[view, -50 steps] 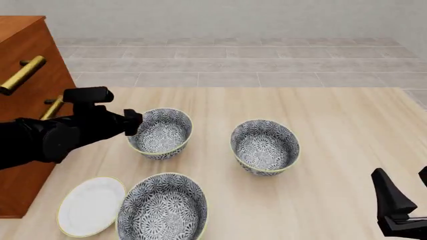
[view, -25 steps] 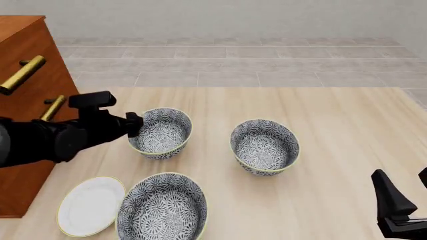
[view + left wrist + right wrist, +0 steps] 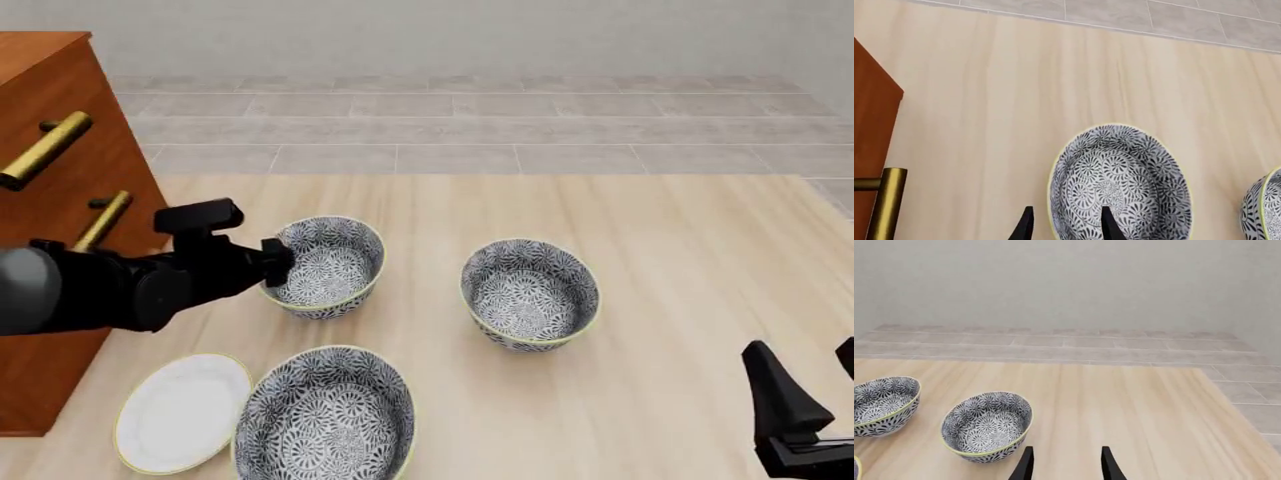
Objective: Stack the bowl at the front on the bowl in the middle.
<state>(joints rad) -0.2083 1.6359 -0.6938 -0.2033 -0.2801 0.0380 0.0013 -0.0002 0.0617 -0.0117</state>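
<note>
Three patterned bowls sit on a pale wooden table (image 3: 667,260). The front bowl (image 3: 324,412), cut off by the frame's lower edge, lies beside a white plate (image 3: 180,410). The left claw (image 3: 276,262), fingers apart around the rim, straddles the middle bowl (image 3: 323,266). A wooden cabinet (image 3: 54,200) stands left. The right claw (image 3: 1065,465) hangs open, empty, near the third bowl (image 3: 530,292).

Beside the wooden cabinet (image 3: 47,150), the left arm (image 3: 94,290) is matte black, its rounded grey link leading to a boxy black block above the left gripper (image 3: 276,262). The right gripper (image 3: 801,415) is equally black, with pointed, wedge-shaped fingers (image 3: 1026,465) that taper to thin tips. No cables, screws or markings can be made out.
</note>
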